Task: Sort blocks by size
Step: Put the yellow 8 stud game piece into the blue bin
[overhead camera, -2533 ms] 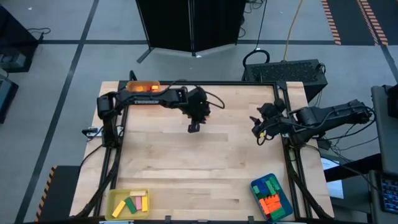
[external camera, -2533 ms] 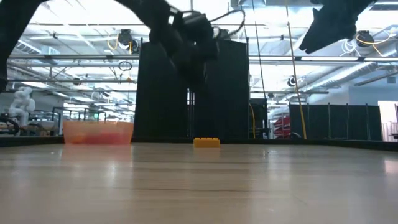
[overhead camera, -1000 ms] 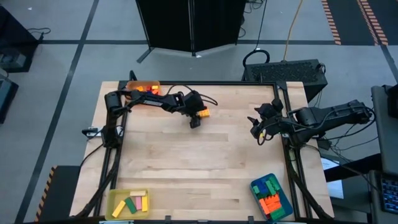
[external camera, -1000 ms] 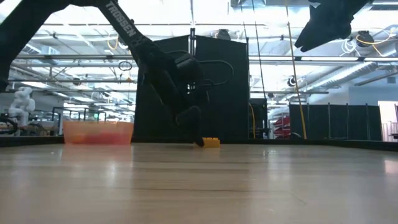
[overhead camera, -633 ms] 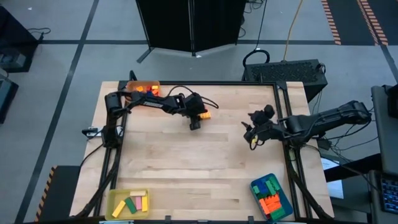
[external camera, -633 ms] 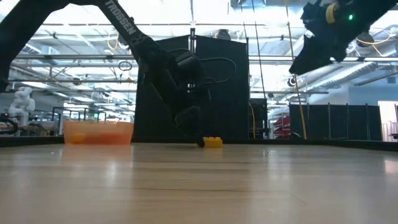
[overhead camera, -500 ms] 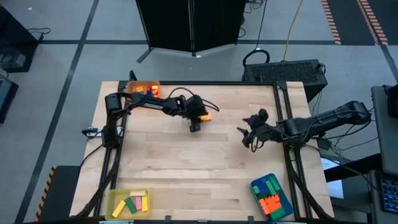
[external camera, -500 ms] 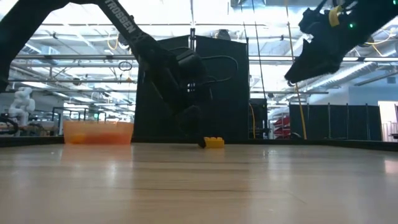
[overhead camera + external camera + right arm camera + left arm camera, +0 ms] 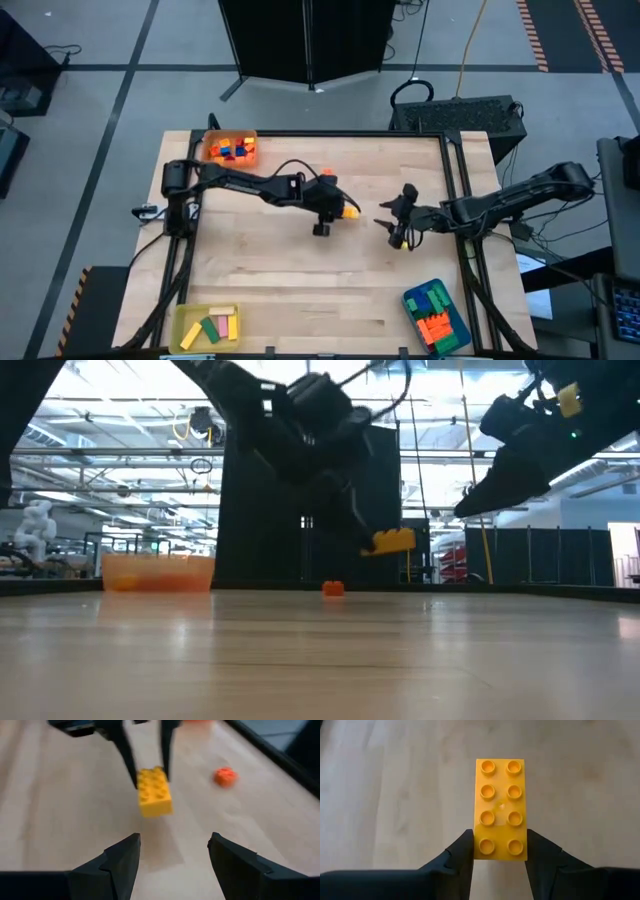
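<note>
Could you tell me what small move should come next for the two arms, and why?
Probably ease the open right gripper forward around the yellow brick, because the left gripper holds it lifted off the table, directly facing the right gripper.

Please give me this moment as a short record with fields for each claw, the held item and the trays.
left claw: shut on the yellow block, lifted clear of the table
right claw: open, empty, facing the yellow block
loose piece: small orange block on the table
orange tray: far left corner
yellow tray: near left corner
blue tray: near right corner
</note>
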Robot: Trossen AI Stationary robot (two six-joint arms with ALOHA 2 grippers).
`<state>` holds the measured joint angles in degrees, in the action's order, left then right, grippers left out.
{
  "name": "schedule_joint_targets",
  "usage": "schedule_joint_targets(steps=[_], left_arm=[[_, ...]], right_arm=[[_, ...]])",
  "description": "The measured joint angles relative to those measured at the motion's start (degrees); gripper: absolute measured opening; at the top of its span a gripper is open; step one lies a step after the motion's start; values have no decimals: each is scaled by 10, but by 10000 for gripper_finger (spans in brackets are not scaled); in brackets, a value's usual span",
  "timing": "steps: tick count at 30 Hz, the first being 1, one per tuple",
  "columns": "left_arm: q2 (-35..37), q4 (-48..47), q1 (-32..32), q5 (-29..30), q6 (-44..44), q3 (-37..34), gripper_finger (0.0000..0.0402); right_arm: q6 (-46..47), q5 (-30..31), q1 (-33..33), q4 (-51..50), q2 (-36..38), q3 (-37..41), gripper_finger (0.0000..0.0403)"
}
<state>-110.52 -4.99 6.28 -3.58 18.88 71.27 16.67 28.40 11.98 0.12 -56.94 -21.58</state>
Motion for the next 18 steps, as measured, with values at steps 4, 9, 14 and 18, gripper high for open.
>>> schedule_joint_targets(steps=[4,9,14,18], left_arm=[[0,5,-25,-15,0,20,131],[0,6,-43,-24,-5,29,132],[0,6,-46,-23,-9,29,132],[0,20,-45,-20,-20,29,132]], right_arm=[[-40,-34,0,68,-49,-1,226],[-128,-49,13,132,-97,-1,236],[-127,-92,20,158,-112,-11,261],[-106,-90,19,168,-127,-14,270]])
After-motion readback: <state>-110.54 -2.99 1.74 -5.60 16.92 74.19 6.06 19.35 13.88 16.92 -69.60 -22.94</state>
